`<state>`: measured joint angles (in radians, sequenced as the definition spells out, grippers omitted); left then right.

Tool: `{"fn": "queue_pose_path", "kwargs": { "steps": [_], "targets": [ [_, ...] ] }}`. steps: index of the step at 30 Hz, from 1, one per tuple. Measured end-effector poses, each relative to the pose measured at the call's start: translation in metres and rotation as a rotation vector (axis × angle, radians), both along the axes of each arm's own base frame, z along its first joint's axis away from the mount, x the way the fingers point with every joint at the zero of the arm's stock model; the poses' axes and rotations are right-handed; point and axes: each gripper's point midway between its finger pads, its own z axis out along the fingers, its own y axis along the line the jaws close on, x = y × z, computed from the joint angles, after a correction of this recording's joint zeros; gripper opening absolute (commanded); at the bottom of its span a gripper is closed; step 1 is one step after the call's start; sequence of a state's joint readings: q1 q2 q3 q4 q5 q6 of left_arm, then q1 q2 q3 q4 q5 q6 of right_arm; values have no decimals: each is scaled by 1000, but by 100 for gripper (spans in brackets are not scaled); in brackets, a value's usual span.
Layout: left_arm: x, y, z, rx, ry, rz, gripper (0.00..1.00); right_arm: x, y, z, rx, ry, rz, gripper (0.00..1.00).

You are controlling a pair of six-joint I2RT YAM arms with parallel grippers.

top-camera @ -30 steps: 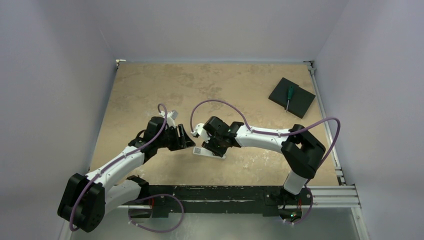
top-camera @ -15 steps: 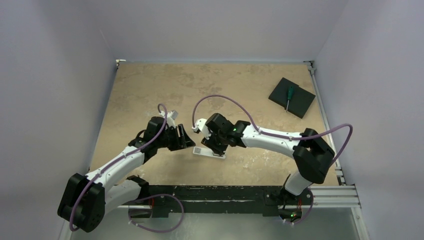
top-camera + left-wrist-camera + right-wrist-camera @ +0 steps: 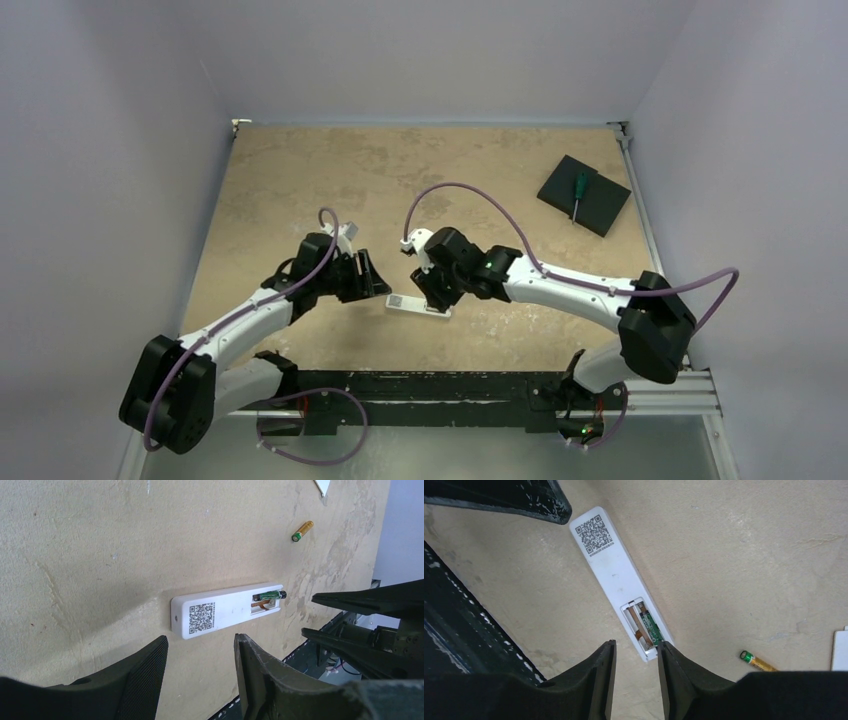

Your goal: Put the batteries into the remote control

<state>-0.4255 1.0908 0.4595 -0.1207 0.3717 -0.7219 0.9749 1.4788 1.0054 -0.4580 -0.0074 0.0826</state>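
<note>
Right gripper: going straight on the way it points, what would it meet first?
Most likely the remote control: its open battery-recess end, holding one battery, lies just ahead of the right gripper. Depth is unclear, so contact could be the table beside it.

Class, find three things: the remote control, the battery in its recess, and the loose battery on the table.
remote control (image 3: 230,609), left wrist view, plain white middle of its back.
battery in the recess (image 3: 269,595), left wrist view, its green middle.
loose battery (image 3: 302,531), left wrist view, its gold body.
</note>
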Motion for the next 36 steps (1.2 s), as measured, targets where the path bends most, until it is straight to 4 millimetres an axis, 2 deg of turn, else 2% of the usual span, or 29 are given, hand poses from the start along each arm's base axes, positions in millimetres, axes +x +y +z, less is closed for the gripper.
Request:
{"fn": "queue_pose_path", "kwargs": {
  "steps": [6, 14, 20, 27, 36],
  "targets": [
    [-1, 0, -9, 10, 21, 0, 51, -4, -1, 5, 74, 27, -101, 40],
    [-1, 0, -24, 22, 62, 4, 51, -7, -14, -8, 124, 53, -273, 39],
    [2, -6, -29, 16, 67, 0, 48, -3, -25, -7, 175, 41, -424, 39],
    [-1, -12, -37, 22, 85, -21, 40, 4, -31, -4, 223, 27, -544, 37],
    [-2, -18, -37, 18, 75, -41, 32, 3, -35, -12, 233, 41, -595, 34]
  ]
}}
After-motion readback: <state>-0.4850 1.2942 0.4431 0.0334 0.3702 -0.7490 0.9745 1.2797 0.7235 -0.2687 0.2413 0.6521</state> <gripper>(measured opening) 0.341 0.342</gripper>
